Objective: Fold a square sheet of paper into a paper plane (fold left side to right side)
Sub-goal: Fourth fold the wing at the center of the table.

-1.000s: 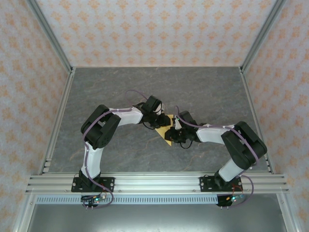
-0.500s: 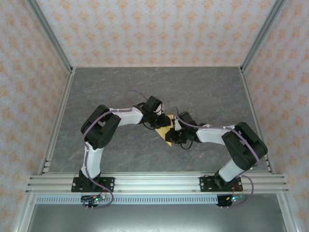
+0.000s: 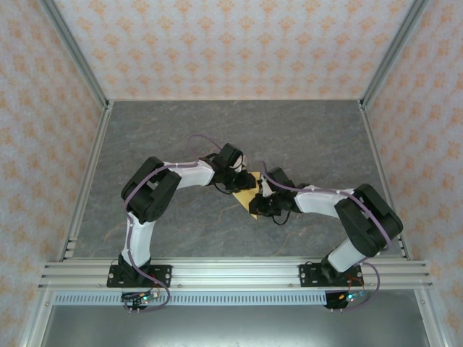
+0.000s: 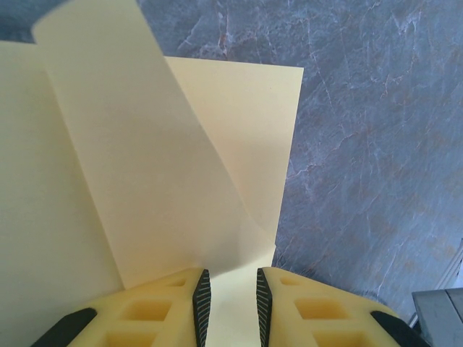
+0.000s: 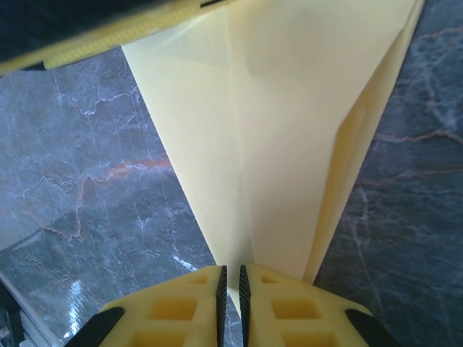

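A dark grey, marble-veined table [image 3: 304,137], edged by metal rails [image 3: 231,269] and patterned walls [image 3: 231,43], carries near its middle a yellow square sheet of paper [image 3: 247,194], folded to a pointed shape, lying mostly flat on the surface with one flap lifted.

One thin yellow-orange sheet of paper [image 3: 248,194], creased into a pointed shape. Two grippers with yellow ribbed fingers: one left gripper [image 4: 230,296], one right gripper [image 5: 231,285]. One grey marbled stone-look desk [image 3: 304,137] beneath them all.
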`<state>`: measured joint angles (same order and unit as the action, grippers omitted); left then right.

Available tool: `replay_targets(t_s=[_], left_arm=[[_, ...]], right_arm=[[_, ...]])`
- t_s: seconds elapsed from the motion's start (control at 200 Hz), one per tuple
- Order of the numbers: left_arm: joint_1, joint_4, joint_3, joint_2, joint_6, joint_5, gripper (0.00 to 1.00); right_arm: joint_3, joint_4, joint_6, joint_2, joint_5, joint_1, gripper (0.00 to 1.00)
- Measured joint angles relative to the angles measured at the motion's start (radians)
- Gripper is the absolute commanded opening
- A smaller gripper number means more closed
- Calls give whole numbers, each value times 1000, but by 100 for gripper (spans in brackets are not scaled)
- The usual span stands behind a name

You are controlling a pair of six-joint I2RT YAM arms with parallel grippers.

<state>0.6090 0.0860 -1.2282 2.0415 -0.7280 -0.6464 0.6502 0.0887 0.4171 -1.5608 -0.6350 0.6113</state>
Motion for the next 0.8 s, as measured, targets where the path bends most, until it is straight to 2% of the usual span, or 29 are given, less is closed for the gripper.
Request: replay_targets(t_s=[0.801], left_arm=[[1, 3, 0, 0, 0, -1, 27]], right_arm=[[-2, 137, -53, 47, 6, 2, 16]])
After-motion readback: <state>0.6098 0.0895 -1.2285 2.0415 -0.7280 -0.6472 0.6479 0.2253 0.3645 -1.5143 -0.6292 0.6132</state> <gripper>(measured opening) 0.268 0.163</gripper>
